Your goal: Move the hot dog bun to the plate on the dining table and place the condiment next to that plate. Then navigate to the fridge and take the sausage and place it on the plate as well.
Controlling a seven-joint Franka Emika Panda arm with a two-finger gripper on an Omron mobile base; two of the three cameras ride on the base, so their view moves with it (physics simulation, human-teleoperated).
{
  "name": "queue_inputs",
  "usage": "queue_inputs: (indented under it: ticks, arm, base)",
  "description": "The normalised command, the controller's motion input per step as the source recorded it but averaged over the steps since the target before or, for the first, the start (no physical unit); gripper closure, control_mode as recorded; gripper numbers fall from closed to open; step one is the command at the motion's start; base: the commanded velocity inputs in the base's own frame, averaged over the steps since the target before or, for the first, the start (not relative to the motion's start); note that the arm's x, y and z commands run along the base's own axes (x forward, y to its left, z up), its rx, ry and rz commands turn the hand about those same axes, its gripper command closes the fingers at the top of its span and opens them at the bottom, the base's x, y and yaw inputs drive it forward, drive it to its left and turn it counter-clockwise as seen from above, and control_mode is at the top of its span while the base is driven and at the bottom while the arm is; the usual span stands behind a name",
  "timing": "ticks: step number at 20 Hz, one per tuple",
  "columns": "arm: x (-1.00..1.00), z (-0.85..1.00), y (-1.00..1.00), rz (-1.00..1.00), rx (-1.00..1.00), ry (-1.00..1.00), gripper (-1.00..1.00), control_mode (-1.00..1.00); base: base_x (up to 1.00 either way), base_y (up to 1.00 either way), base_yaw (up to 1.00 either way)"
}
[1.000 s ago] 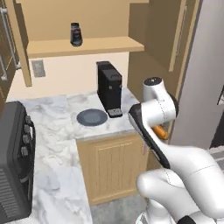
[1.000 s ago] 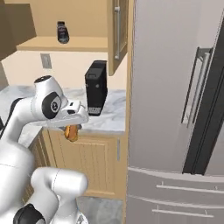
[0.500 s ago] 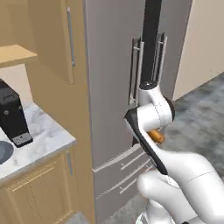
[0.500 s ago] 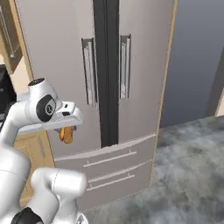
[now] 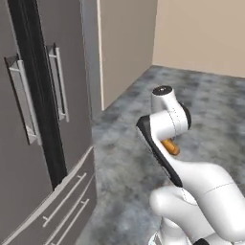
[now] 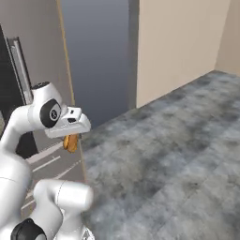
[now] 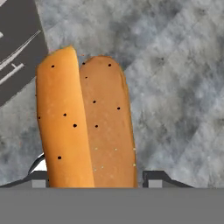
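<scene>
No brand, label or writing could be read on anything in these views. The white arm was folded close over its base, its upper link rising and the forearm doubling back, so the hand sat at about chest height above a grey mottled floor (image 5: 201, 95). The jaws (image 7: 92, 177) pointed downward at that floor. In the hand view they were gripping the hot dog bun (image 7: 85, 122), which stood lengthwise between the two dark finger tips, one tip on each side of its lower end. The bun was orange-brown with a split running along its length and a scatter of small dark specks. In the left base view the bun (image 5: 170, 146) showed as a small orange stub poking out beneath the hand, partly hidden by the arm, and in the right base view it (image 6: 71, 142) hung just under the hand. The fridge (image 5: 38, 143) stood to the robot's left, grey steel with a dark seam between its doors, long upright handles and drawers below. A beige wall (image 6: 178, 42) closed the far side of the room; its exact meeting with the fridge was hard to make out.
</scene>
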Motion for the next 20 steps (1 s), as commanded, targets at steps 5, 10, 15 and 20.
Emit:
queue_inputs:
  ticks: [5,10,15,20]
  arm:
    - [0.0,0.0,0.0,0.0,0.0,0.0,1.0,1.0]
    - [0.0,0.0,0.0,0.0,0.0,0.0,1.0,1.0]
    - [0.0,0.0,0.0,0.0,0.0,0.0,1.0,1.0]
    - [0.0,0.0,0.0,0.0,0.0,0.0,1.0,1.0]
  base:
    - [0.0,-0.92,-0.71]
    - [0.0,-0.32,-0.86]
    - [0.09,-0.21,-0.79]
    - [0.92,0.31,-0.48]
